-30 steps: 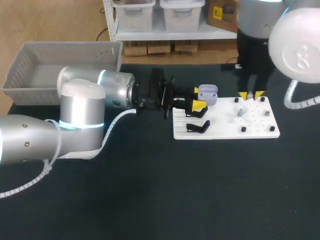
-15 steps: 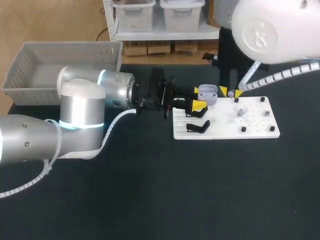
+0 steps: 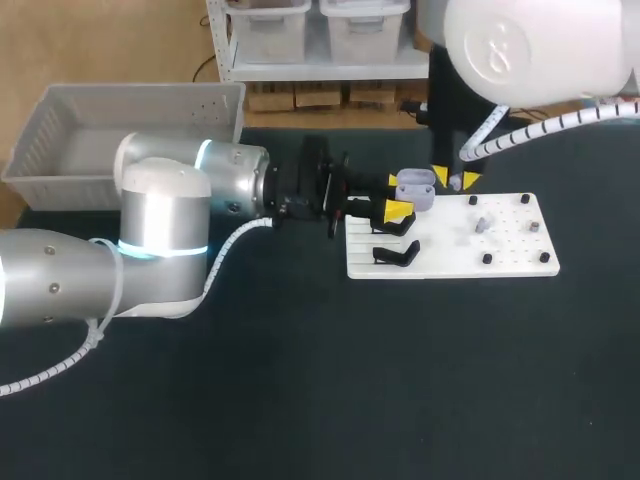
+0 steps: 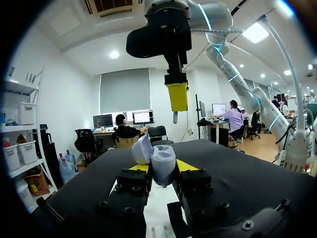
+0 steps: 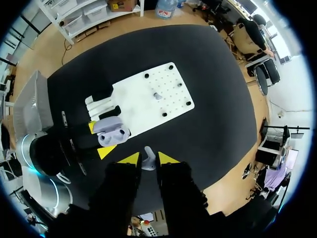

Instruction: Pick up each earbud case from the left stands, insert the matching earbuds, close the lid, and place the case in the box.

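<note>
Firmly, the left gripper [image 3: 395, 196] pinches the open earbud case [image 3: 417, 189] over the white board's [image 3: 510, 255] far left corner; just right, the right gripper [image 5: 148, 158] pinches an earbud [image 5: 149, 164].

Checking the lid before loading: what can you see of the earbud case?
The earbud case is small, rounded, pale lilac-grey, glossy like plastic. Its hinged lid stands open, tipped back; two wells inside look empty. It is upright, pinched from both sides by the left claw, near the black stands on the white board.
</note>
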`<action>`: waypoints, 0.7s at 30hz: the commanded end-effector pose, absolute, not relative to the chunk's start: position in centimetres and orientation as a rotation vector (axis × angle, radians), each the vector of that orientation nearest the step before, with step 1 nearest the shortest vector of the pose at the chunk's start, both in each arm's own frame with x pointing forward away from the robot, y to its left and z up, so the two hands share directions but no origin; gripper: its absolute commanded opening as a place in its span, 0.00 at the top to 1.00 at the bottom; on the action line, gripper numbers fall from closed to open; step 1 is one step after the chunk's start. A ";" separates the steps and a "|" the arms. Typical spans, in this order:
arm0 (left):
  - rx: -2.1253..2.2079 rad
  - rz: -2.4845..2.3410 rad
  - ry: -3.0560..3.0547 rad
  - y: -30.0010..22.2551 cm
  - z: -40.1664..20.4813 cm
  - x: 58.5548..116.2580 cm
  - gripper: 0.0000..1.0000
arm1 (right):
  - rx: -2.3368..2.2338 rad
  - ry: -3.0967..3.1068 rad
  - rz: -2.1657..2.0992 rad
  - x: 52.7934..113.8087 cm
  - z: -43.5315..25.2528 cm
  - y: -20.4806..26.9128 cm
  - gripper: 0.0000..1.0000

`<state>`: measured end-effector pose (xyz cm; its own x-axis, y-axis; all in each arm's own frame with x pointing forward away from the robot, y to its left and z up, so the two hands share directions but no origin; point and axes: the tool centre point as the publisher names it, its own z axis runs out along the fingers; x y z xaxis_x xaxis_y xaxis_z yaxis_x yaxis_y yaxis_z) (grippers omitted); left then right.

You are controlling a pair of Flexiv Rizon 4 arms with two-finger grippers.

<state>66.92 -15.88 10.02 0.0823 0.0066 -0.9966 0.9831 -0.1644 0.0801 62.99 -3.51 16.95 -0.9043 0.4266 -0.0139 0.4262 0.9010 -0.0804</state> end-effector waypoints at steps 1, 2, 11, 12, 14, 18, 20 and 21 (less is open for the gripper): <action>1.374 -1.257 1.074 -15.8 10.0 66.8 1.00 | -0.705 -3.068 0.174 63.1 16.8 -2.0 1.00; 1.374 -1.257 1.074 -15.8 10.0 66.8 1.00 | -0.712 -3.065 0.180 63.1 16.8 -1.8 1.00; 1.374 -1.257 1.074 -15.8 10.0 66.8 1.00 | -0.796 -3.024 0.255 63.7 16.8 -1.4 1.00; 1.374 -1.257 1.074 -15.8 10.0 66.8 1.00 | -0.812 -3.018 0.249 63.8 16.8 -1.4 1.00; 1.374 -1.257 1.074 -15.8 10.0 66.8 1.00 | -0.840 -3.006 0.252 63.9 16.8 -1.2 1.00; 1.374 -1.257 1.074 -15.8 10.0 66.8 1.00 | -0.862 -2.997 0.236 64.1 16.6 -0.9 1.00; 1.374 -1.257 1.074 -15.8 10.0 66.8 1.00 | -0.863 -2.995 0.232 64.2 16.5 -0.7 1.00; 1.374 -1.257 1.074 -15.8 10.0 66.8 1.00 | -0.863 -2.994 0.230 64.3 16.4 -0.6 1.00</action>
